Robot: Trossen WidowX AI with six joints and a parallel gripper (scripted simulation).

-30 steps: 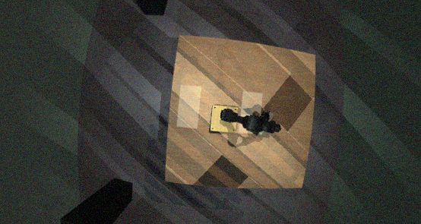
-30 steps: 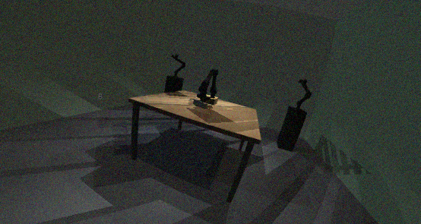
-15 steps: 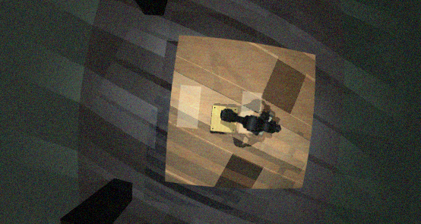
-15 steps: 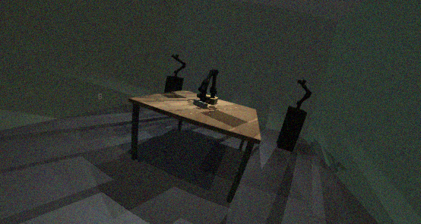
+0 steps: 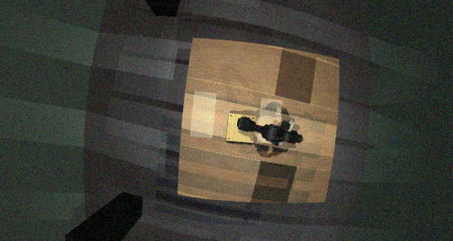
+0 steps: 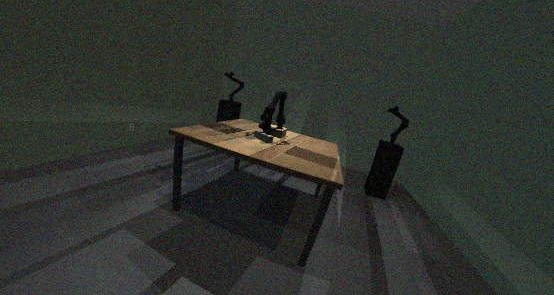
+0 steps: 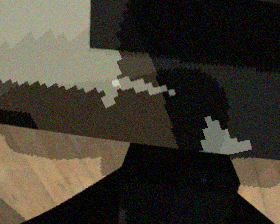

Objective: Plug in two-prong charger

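The power strip (image 5: 266, 102) (image 6: 264, 137) is a pale block in front of the arm's base, partly under the arm. Its pale surface also fills the upper left of the wrist view (image 7: 36, 35), with dark shadows across it. Its outlets cannot be made out. My gripper (image 6: 267, 131) (image 7: 169, 180) is low, right over or against the strip, and is shut on the charger. The charger and its prongs are lost in the dark area around the fingertips, so I cannot tell how the prongs stand to the right outlet. In the top view the arm hides the fingertips.
The arm's base stands on a yellow plate (image 5: 233, 135) on the wooden table (image 5: 229, 60) (image 6: 225, 142). Patches of light and shadow cross the table. Two black pedestals (image 6: 384, 170) (image 6: 229, 110) with arms stand away from the table.
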